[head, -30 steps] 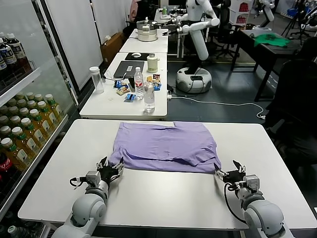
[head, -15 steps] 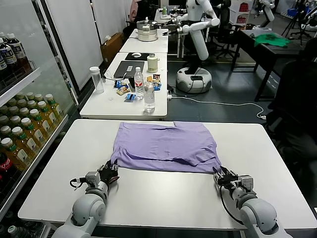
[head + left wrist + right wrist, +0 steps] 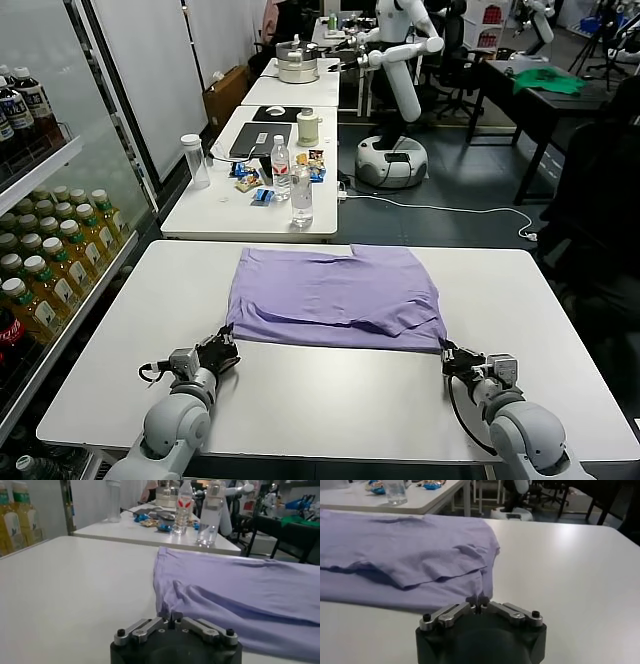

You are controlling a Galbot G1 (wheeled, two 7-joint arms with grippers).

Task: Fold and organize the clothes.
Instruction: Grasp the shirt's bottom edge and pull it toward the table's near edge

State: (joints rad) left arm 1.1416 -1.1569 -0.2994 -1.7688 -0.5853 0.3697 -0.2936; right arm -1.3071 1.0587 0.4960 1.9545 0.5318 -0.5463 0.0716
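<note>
The lavender T-shirt [image 3: 335, 295] lies flat and partly folded on the white table [image 3: 120, 330]. My left gripper [image 3: 224, 348] is shut on its near left corner, as the left wrist view [image 3: 170, 617] shows, with the shirt [image 3: 235, 595] spread beyond. My right gripper [image 3: 447, 357] is shut on the near right corner, as the right wrist view [image 3: 480, 601] shows, with the shirt [image 3: 405, 550] spread beyond. Both grippers rest low at the table surface.
A second white table [image 3: 215, 205] behind holds bottles [image 3: 301, 195], a tall cup [image 3: 194, 160], snacks and a laptop. A drinks shelf [image 3: 40, 270] stands at left. A white robot [image 3: 400, 70] and a dark desk with green cloth [image 3: 545, 82] stand farther back.
Both grippers have closed on the shirt's near corners; they were open a second ago. The near hem has shifted slightly.
</note>
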